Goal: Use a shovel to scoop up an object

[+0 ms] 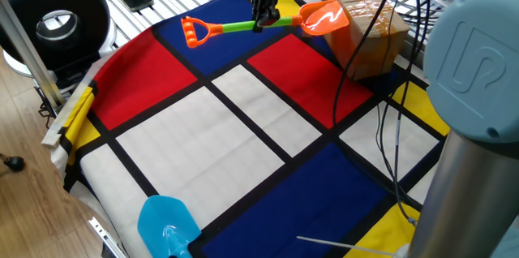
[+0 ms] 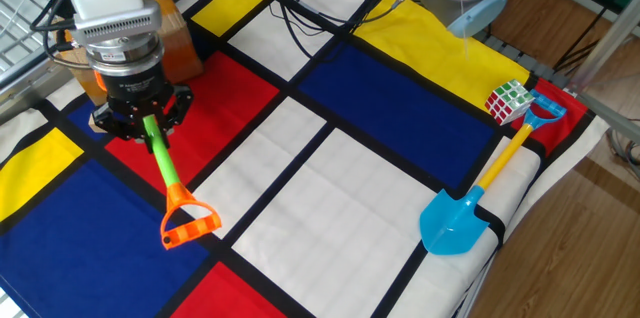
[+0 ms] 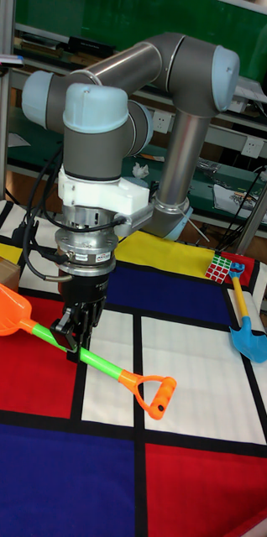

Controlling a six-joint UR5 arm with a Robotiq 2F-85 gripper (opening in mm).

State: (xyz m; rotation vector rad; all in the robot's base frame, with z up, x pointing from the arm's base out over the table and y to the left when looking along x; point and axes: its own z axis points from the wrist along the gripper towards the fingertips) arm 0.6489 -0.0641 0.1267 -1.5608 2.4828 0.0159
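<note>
Jaws of the two-finger gripper [image 3: 71, 329] are clamped on the thin green shaft of the orange-bladed toy plastic shovel [image 3: 83, 351], held clear of the counter. Its long axis runs from the blade beside the brown taped cardboard box [image 1: 366, 24] to the D-loop. The tiny tan wooden cube is partly hidden by the gripper.

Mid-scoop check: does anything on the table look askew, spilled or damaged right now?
Nothing looks spilled or broken. The gripper holds the orange-bladed toy shovel with the green shaft at a slant, blade raised near the brown tape-wrapped cardboard box. The light blue plastic shovel lies at the cloth's edge beside a colour puzzle cube.
</note>
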